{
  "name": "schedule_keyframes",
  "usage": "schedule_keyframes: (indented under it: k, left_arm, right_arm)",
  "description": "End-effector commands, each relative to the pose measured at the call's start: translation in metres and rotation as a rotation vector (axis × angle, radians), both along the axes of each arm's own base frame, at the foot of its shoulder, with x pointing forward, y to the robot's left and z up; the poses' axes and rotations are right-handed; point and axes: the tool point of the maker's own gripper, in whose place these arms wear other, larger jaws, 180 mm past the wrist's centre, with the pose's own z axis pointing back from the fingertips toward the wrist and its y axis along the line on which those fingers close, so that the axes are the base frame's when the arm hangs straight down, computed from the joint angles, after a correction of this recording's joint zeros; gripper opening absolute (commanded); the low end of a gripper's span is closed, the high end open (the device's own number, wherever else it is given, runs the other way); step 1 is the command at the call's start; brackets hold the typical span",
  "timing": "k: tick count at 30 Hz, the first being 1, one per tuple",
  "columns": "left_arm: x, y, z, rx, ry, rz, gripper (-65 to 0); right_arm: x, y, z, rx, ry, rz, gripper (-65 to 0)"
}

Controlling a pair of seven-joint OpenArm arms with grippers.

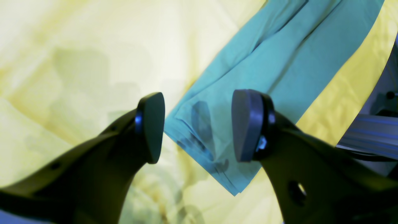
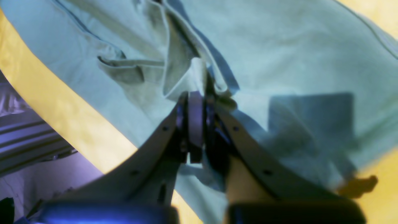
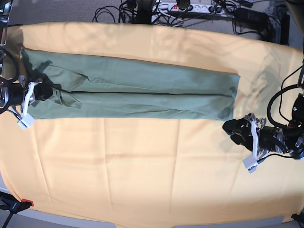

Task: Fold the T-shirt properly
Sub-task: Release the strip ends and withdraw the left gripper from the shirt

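The sage-green T-shirt [image 3: 142, 88] lies folded lengthwise in a long strip across the far half of the table. My right gripper [image 3: 42, 91] is at the strip's left end. In the right wrist view it [image 2: 199, 102] is shut on a bunched fold of the shirt [image 2: 295, 56] near a sleeve. My left gripper [image 3: 229, 127] is at the strip's lower right corner. In the left wrist view it [image 1: 199, 127] is open, with the shirt's corner [image 1: 217, 149] lying below and between the two fingers, not pinched.
A large yellow-orange cloth [image 3: 142, 161] covers the table under the shirt. Cables and a power strip [image 3: 190, 7] lie beyond the far edge. A red clamp [image 3: 26, 203] sits at the front left corner. Metal frame rails [image 1: 370, 130] run beside the table ends.
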Motion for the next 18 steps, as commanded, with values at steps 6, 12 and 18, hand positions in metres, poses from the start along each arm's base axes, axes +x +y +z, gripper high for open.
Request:
schedule_keyframes:
  k: [6,12,18]
  left_arm:
    - [0.01,0.01,0.022,-0.007,-0.054,0.025,-29.4]
    - [0.013,0.033,0.036,0.021,-0.085,0.067,-29.4]
    - [0.028,0.058,0.071,-0.02,-0.176,0.175,-29.4]
  right_arm:
    - [0.01,-0.004,0.041,0.072,-0.077,0.019,-34.8]
    - [0.01,-0.02,0.052,0.012,-0.085,0.026,-36.4]
    - [0.034,-0.019,0.044,-0.029,-0.188,-0.031,-65.0]
